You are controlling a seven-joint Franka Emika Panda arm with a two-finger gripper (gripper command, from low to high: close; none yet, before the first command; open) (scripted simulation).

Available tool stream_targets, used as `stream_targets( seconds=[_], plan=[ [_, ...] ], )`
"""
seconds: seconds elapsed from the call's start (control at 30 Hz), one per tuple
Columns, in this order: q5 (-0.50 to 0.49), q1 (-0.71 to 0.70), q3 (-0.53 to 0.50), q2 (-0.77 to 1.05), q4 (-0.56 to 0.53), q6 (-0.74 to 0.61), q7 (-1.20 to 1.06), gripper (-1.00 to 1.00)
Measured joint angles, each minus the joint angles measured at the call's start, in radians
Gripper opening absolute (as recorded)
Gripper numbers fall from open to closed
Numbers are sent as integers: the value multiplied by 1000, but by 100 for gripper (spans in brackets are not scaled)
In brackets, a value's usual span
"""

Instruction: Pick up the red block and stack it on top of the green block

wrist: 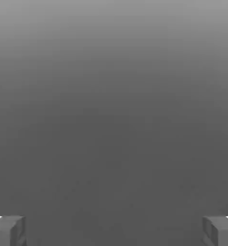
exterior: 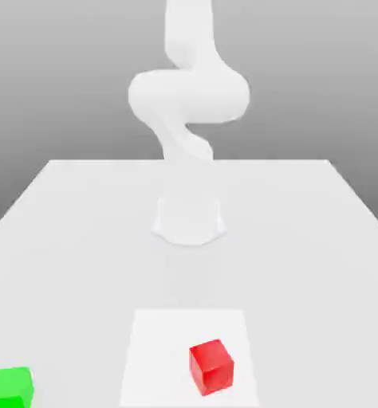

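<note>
The red block [exterior: 210, 366] is a small glossy cube resting on the table near the front edge, slightly toward the exterior view's right of centre. Near the front corner on the exterior view's left lies the green block [exterior: 9, 388], same size, cut off by the frame's edge. The two cubes are well apart. In the hand view my gripper [wrist: 114, 230] is open, its grey fingertips [wrist: 7, 230] spread wide with nothing between them, and plain grey background lies beyond them.
The white table [exterior: 80, 239] stretches back to the arm's base [exterior: 188, 219] at its middle. The white arm [exterior: 188, 96] rises and bends above the base. A lighter square patch [exterior: 156, 343] on the tabletop surrounds the red block.
</note>
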Motion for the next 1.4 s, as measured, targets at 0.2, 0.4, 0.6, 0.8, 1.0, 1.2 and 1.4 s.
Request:
stream_targets(
  seconds=[0.2, 0.4, 0.6, 0.8, 1.0, 1.2, 1.4],
  plan=[
    [20, 46, -28, 224, -59, 96, -94, 0],
    [41, 77, -40, 442, -116, 189, -186, 0],
    [46, 96, -38, 659, -174, 282, -266, 0],
    [18, 103, -35, 874, -222, 386, -315, 0],
    [33, 92, -20, 1048, -202, 526, -332, -100],
    [32, 91, -19, 1051, -202, 528, -331, -100],
    [22, 79, -51, 893, -203, 370, -310, -100]
  ],
)
